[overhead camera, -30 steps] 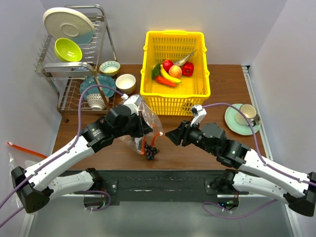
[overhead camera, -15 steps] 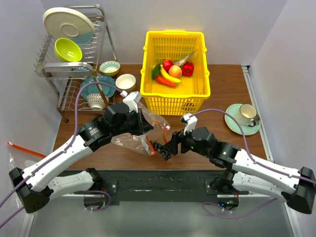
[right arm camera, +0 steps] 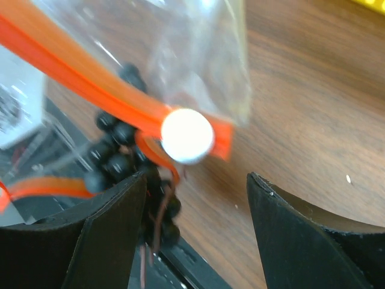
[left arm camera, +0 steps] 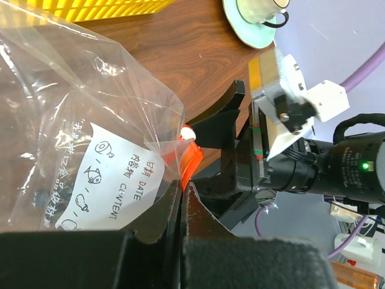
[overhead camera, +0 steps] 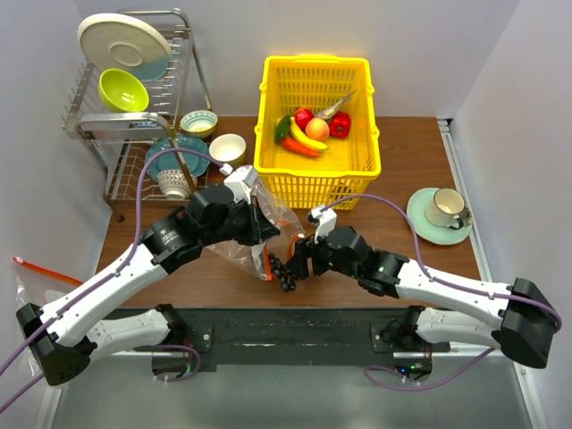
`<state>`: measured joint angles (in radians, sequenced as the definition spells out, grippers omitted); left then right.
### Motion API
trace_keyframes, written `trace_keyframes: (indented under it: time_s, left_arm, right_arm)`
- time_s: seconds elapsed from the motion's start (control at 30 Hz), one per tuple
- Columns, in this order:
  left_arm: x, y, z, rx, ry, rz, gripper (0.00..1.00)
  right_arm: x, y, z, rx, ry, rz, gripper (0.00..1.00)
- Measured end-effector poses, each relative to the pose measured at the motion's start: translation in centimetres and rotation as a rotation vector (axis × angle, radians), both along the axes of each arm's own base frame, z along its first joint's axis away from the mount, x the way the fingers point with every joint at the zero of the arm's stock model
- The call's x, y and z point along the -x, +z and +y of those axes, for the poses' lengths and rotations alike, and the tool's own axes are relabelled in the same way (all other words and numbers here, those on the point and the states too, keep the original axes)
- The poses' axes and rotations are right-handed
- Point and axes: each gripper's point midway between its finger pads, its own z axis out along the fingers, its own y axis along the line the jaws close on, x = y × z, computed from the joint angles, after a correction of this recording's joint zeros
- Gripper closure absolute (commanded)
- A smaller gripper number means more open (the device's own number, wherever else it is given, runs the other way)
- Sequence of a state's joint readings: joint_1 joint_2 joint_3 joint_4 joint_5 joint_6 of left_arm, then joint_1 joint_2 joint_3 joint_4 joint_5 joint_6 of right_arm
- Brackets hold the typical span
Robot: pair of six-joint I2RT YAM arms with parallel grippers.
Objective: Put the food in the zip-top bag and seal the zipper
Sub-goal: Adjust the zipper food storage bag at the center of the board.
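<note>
"Near the front edge of the desk (overhead camera: 402,143), between the two arms, is that the zip-top bag (overhead camera: 259,239)?"

"Yes, crumpled and lifted off the wood. The left pincer (left arm camera: 182,201) is closed tight on the plastic just beside the zipper (right arm camera: 78,72)."

"Any writing on it?"

"A white label (left arm camera: 114,180), sideways in the left wrist view, reads DATE and CONTENT. There are smaller characters beside those words that I can't make out, plus little line drawings."

"And the zipper?"

"An orange strip with a round white end piece (right arm camera: 187,136). The dark grapes (overhead camera: 280,271) bunch right at it. Whether they sit inside the mouth I cannot tell."

"The right pincer (right arm camera: 195,186)?"

"Spread wide, holding nothing. Its two fingers flank the space just below that white end piece, and the left one is against the grapes."

"Where's the remaining food?"

"Farther back, in the yellow basket (overhead camera: 357,170): banana (overhead camera: 307,136), apple (overhead camera: 304,117), peach (overhead camera: 317,128), red pepper (overhead camera: 340,124), cucumber (overhead camera: 282,128) and a grey-beige piece (overhead camera: 335,107)."

"Around that?"

"A cup (overhead camera: 444,207) on a green saucer (overhead camera: 427,228) to the right, and a dish rack (overhead camera: 134,125) with plates and bowls to the left."
</note>
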<state>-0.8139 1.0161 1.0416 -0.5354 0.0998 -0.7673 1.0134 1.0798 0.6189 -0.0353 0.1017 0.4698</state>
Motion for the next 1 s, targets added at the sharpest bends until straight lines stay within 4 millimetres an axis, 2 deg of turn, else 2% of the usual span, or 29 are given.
trace_keyframes:
  time_s: [0.17, 0.27, 0.3, 0.4, 0.53, 0.63, 0.73, 0.87, 0.9, 0.97, 1.0]
  left_arm:
    - [0.0, 0.0, -0.1, 0.002, -0.002, 0.001, 1.00]
    - [0.0, 0.1, -0.1, 0.005, -0.005, 0.000, 1.00]
    - [0.1, 0.1, -0.1, 0.006, -0.007, 0.001, 1.00]
    - [0.1, 0.1, -0.2, 0.008, -0.011, 0.003, 1.00]
    - [0.2, 0.1, -0.2, 0.010, -0.015, 0.005, 1.00]
    - [0.2, 0.2, -0.3, 0.013, -0.015, 0.006, 1.00]
    - [0.2, 0.5, -0.3, 0.017, -0.015, 0.002, 1.00]
    - [0.2, 1.1, -0.4, 0.027, -0.015, -0.006, 1.00]
    - [0.2, 1.1, -0.4, 0.028, -0.015, -0.006, 1.00]
    - [0.2, 1.1, -0.4, 0.027, -0.014, -0.004, 1.00]
    - [0.2, 1.1, -0.3, 0.027, -0.014, -0.004, 1.00]
  right_arm:
    - [-0.1, 1.4, 0.7, -0.057, 0.014, -0.027, 0.38]
    - [-0.3, 2.3, 0.9, -0.083, 0.014, -0.046, 0.50]
    - [-0.3, 2.4, 1.0, -0.088, 0.014, -0.050, 0.59]
    - [-0.5, 2.7, 1.1, -0.096, 0.013, -0.061, 0.76]
    - [-0.6, 3.0, 1.3, -0.109, 0.011, -0.070, 0.76]
    - [-0.8, 3.1, 1.5, -0.119, 0.011, -0.074, 0.68]
    - [-0.9, 2.8, 1.8, -0.122, 0.013, -0.071, 0.71]
    - [-0.9, 2.4, 2.0, -0.123, 0.013, -0.068, 0.84]
    - [-0.9, 2.3, 2.0, -0.123, 0.012, -0.067, 0.92]
    - [-0.9, 2.2, 2.0, -0.122, 0.012, -0.066, 0.99]
    - [-0.9, 2.2, 2.0, -0.123, 0.011, -0.067, 1.00]
